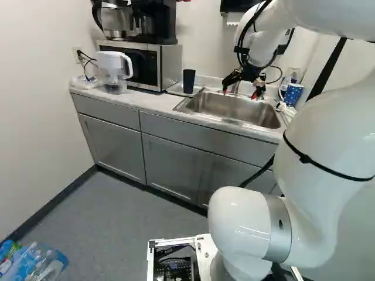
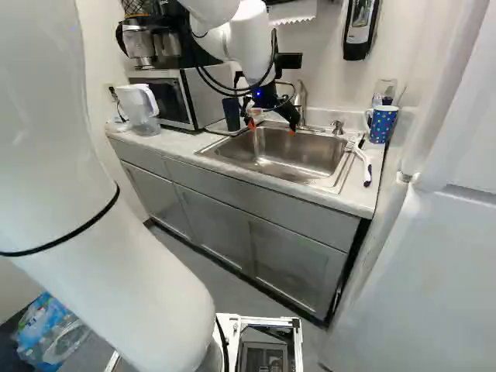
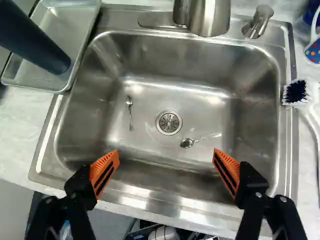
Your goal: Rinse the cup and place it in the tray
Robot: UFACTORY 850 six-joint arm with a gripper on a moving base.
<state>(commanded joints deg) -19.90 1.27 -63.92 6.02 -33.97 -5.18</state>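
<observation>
The tool (image 3: 166, 152) is reaching in over the near side of the sink (image 3: 150, 90), its two orange pads standing wide apart and gripping nothing, with only air between them. Beyond it, two small spoons (image 3: 129, 102) (image 3: 187, 143) are lying in the basin near the drain, and no water is showing under the faucet (image 3: 202, 17). The dark cup (image 1: 188, 81) is standing narrow end down in the metal tray (image 3: 56, 20), which is resting on the bench (image 1: 155, 104) beside the sink. The placing is therefore looking finished; whether the cup is carrying any rinse water the views are not telling, so the rinsing is remaining unconfirmed. A dotted mug (image 2: 381, 124) is sitting across the sink from the tray, but the cup already in the tray is seeming the likelier one meant. If so, only moving the empty tool clear is probably remaining.
</observation>
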